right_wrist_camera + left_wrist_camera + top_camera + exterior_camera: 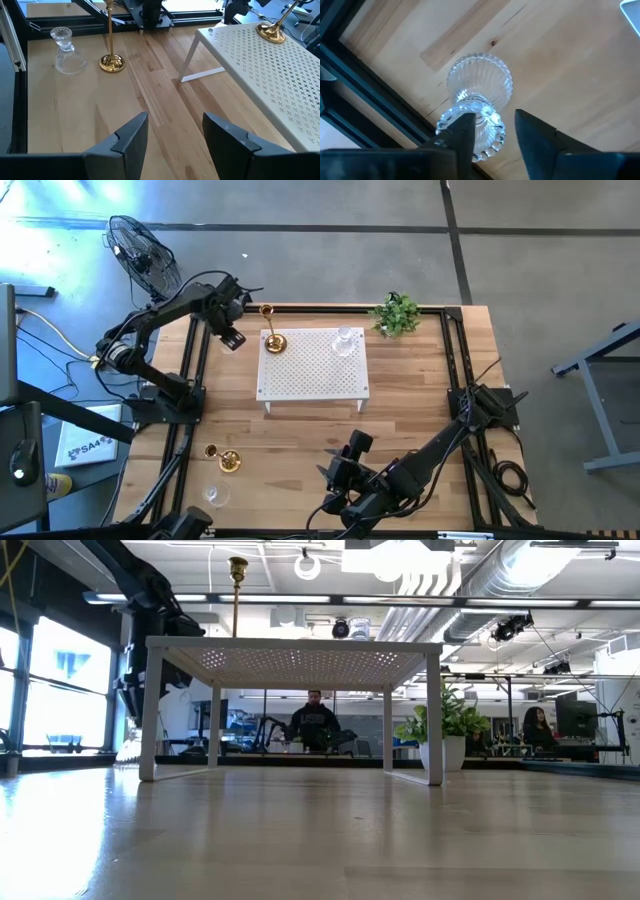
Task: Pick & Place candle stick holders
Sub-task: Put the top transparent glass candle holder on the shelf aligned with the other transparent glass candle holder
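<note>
My left gripper (229, 337) is open at the table's far left, beside the white perforated stand (312, 375). It hovers over a clear glass holder (481, 82) that stands upright on its flared base on the wood; one finger (464, 131) overlaps the holder's top rim. A tall gold holder (272, 340) and a glass holder (345, 342) stand on the white stand. Another gold holder (228, 462) and another glass holder (215, 495) stand at the near left. My right gripper (175, 135) is open and empty near the table's near edge. My left gripper comes from above, pointing down at the glass holder's scalloped top rim (495, 120). The rim lies partly between the open fingers and partly behind one of them. I cannot tell whether a finger touches it.
A small green plant (396, 315) stands at the far right corner of the stand. Black frame rails (365, 90) run along the table's edges, close to the glass holder. Bare wood lies right of and in front of the stand. People sit in the room beyond (315, 725).
</note>
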`<state>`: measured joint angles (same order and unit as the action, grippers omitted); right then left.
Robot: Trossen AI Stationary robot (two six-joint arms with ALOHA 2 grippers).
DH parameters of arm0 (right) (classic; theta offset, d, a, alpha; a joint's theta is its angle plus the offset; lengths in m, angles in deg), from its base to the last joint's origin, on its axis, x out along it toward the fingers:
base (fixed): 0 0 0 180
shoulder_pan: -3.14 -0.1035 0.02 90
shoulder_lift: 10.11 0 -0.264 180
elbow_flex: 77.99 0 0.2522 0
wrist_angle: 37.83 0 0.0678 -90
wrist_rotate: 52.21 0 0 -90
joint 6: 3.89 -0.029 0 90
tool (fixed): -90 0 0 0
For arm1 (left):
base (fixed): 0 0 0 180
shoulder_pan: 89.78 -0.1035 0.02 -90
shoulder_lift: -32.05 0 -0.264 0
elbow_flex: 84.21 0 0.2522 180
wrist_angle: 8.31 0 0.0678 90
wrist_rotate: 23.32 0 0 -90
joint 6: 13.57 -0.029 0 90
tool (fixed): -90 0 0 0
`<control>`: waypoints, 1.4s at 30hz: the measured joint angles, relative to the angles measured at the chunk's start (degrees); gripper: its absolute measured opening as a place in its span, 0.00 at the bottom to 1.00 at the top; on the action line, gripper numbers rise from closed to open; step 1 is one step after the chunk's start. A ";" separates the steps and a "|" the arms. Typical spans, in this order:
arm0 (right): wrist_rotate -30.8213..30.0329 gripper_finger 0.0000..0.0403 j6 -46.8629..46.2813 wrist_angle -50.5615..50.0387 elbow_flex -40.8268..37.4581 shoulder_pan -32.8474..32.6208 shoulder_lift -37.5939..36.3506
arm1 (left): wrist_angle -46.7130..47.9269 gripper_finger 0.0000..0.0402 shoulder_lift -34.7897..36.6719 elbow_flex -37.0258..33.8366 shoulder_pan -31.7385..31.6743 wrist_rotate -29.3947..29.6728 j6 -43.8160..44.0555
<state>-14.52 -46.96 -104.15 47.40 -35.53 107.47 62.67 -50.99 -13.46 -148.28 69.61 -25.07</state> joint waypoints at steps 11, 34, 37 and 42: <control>0.24 0.45 0.00 -0.01 0.00 0.00 0.00 | 0.67 0.07 0.04 0.07 0.04 2.10 0.37; 0.13 0.45 0.00 -1.55 0.00 0.00 0.00 | 6.94 0.05 -0.24 2.91 3.39 8.63 -1.74; 0.03 0.45 0.00 -1.57 0.00 0.00 0.00 | 8.54 0.05 -0.22 2.91 3.54 9.91 -1.53; -0.02 0.45 0.00 -1.57 0.00 0.00 0.00 | 9.41 0.05 0.20 2.99 3.50 10.56 -0.71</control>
<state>-14.54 -46.96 -105.72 47.40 -35.53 107.47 72.08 -50.79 -10.46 -144.79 80.16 -25.79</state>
